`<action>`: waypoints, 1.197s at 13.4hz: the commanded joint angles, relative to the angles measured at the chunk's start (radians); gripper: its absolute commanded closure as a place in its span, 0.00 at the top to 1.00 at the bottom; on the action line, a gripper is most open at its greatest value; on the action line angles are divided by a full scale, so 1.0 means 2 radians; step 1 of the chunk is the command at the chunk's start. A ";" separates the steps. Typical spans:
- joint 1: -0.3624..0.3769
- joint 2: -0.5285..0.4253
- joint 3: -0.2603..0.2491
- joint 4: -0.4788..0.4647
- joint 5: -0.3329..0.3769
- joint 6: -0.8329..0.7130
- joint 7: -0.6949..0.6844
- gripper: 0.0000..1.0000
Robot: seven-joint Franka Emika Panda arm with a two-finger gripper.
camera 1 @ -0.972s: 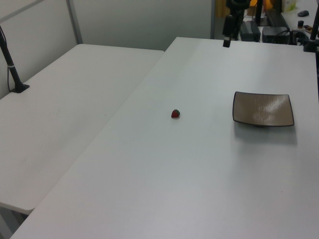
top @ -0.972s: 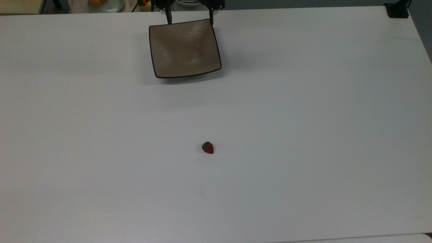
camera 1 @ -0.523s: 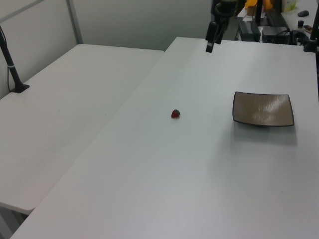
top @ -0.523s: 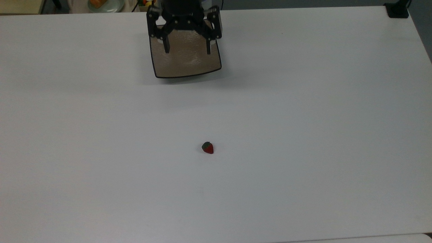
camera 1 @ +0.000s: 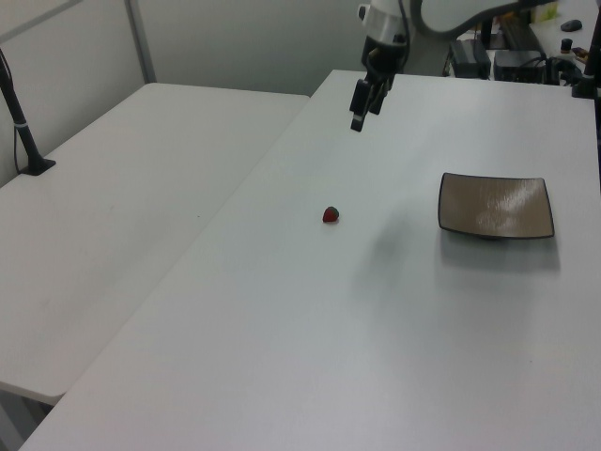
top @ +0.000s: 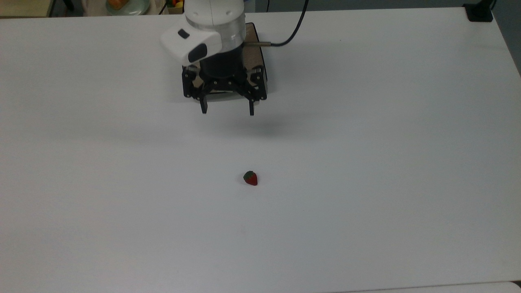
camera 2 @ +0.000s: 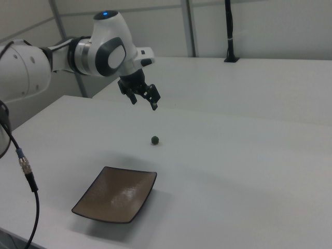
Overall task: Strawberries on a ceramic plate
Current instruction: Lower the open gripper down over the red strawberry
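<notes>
ceramic plate [top: 260, 61] mostly hidden beneath the spread-fingered gripper [top: 227, 109].

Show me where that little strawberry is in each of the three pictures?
Top view: the strawberry lies just below the middle, on bare table.
Left view: it lies a little above the middle, to the plate's left.
Right view: it is a small dark speck near the middle, beyond the plate.
Shared landmark: the square brown plate, apart from the strawberry in the left and right views.
</notes>
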 commanded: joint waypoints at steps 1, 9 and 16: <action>0.004 0.038 0.000 0.013 0.000 0.049 0.003 1.00; 0.021 0.101 0.003 0.013 -0.012 0.117 0.001 1.00; 0.034 0.146 0.003 0.012 -0.042 0.177 0.001 1.00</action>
